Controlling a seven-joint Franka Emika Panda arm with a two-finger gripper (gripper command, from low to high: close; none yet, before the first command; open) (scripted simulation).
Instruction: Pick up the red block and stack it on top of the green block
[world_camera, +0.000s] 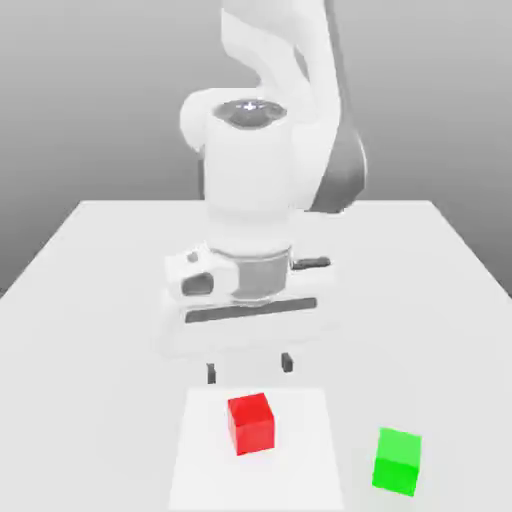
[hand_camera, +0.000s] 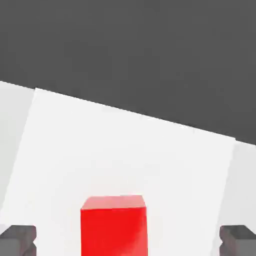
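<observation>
The red block (world_camera: 251, 423) rests on a white sheet (world_camera: 200, 460) near the table's front. To the exterior view's right of it, on the bare table, stands the green block (world_camera: 398, 461), apart from the red one. My gripper (world_camera: 250, 369) hangs open above the table, just behind the red block and higher than it, its two dark fingertips (world_camera: 211, 373) spread wide. In the hand view the red block (hand_camera: 114, 225) lies between the two dark fingertips (hand_camera: 18, 240), with nothing touching it.
The white table (world_camera: 90, 280) stretches wide around both blocks. The arm's bulky white body (world_camera: 255, 200) rises behind the gripper. The table's front edge lies close to both blocks.
</observation>
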